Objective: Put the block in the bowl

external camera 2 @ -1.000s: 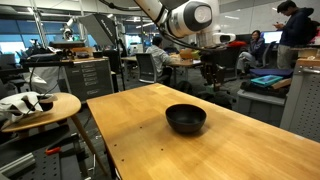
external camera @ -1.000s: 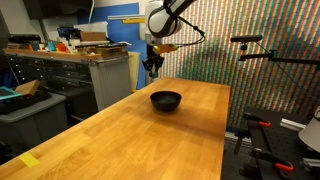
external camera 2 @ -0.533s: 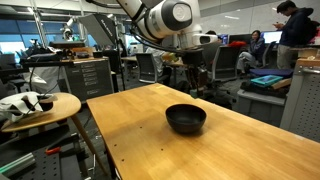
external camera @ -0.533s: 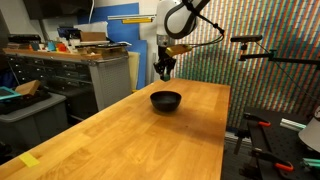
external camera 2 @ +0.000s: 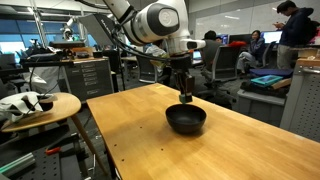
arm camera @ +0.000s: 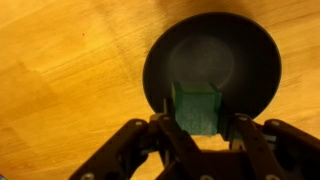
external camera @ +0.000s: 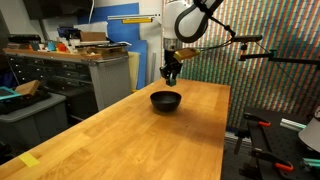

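step: carry, nearly over | gripper (arm camera: 198, 122) pinching block (arm camera: 197, 102) above bowl (arm camera: 215, 50), off-centre | next, likely: centre over bowl, release

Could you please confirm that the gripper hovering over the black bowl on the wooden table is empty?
Not quite: the gripper is not empty. The wrist view shows a green block held between its fingers. The rest stands: it hovers over the black bowl on the wooden table.
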### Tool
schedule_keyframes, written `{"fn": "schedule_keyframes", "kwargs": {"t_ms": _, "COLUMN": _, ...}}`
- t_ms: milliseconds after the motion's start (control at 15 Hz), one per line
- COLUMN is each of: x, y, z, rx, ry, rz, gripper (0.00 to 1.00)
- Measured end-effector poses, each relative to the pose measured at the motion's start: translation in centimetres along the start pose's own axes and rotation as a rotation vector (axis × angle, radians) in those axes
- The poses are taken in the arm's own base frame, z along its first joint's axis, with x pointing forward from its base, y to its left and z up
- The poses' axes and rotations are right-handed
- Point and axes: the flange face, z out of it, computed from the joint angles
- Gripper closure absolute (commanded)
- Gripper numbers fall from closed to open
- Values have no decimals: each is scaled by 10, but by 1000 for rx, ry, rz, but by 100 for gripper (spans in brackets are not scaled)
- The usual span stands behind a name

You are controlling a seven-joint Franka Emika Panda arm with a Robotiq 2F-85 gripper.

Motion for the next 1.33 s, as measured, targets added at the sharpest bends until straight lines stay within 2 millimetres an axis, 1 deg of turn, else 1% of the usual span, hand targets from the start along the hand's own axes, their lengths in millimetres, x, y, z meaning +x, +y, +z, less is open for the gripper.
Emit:
{"fn": "schedule_keyframes", "kwargs": {"t_ms": 267, "x": -3, "y": -9, "z": 6, "rx": 61, "ry": 20, "rz": 6, "gripper": 82}}
{"fn": "schedule_keyframes", "kwargs": {"t_ms": 600, "x": -6, "y": -17, "z": 24, "rx": 182, "ry": -20, "rz": -2, "gripper": 82}}
{"fn": "schedule_keyframes", "kwargs": {"t_ms": 933, "x": -5, "y": -6, "z": 50, "rx": 220, "ry": -61, "rz": -12, "gripper": 82}}
{"fn": "schedule_keyframes", "kwargs": {"t_ms": 1200, "x": 0, "y": 1, "z": 66, "rx": 237, "ry": -76, "rz": -17, "gripper": 82}}
{"fn": "schedule_keyframes", "kwargs": {"t_ms": 1267, "x": 2, "y": 2, "z": 70, "rx": 241, "ry": -79, "rz": -19, "gripper": 81}}
{"fn": "schedule_keyframes", "kwargs": {"t_ms": 1333, "x": 4, "y": 3, "z": 73, "rx": 244, "ry": -81, "rz": -20, "gripper": 32}}
